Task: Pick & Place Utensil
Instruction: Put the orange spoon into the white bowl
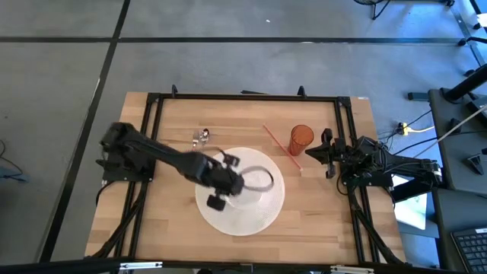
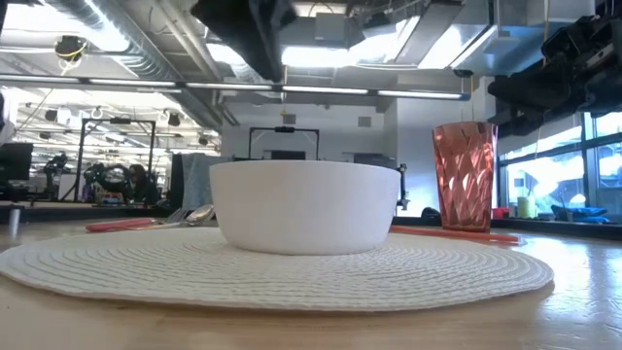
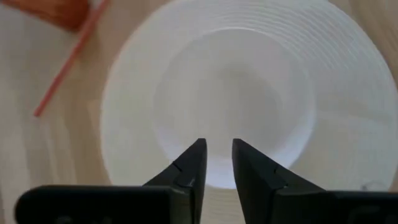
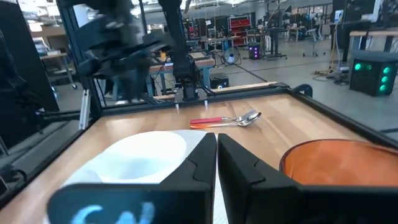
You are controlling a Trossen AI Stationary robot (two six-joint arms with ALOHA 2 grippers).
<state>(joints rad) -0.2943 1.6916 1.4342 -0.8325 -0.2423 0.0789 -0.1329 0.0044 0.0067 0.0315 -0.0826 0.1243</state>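
Note:
A spoon with a red handle (image 4: 230, 120) lies on the bare wood at the table's far left, beyond the mat; it also shows in the high view (image 1: 202, 137) and the low view (image 2: 185, 218). A white bowl (image 1: 259, 183) stands on a round white placemat (image 1: 240, 217) at the table's middle. My left gripper (image 3: 217, 158) hangs above the bowl (image 3: 236, 93), pointing down, its fingers a little apart and empty. My right gripper (image 4: 216, 146) is shut and empty at the table's right side (image 1: 327, 154), beside an orange cup (image 1: 301, 138).
A thin red stick (image 1: 281, 140) lies on the wood between the mat and the orange cup (image 2: 465, 175). A black frame (image 1: 228, 97) runs around the table's edges. Bare wood shows at the near left and near right of the mat.

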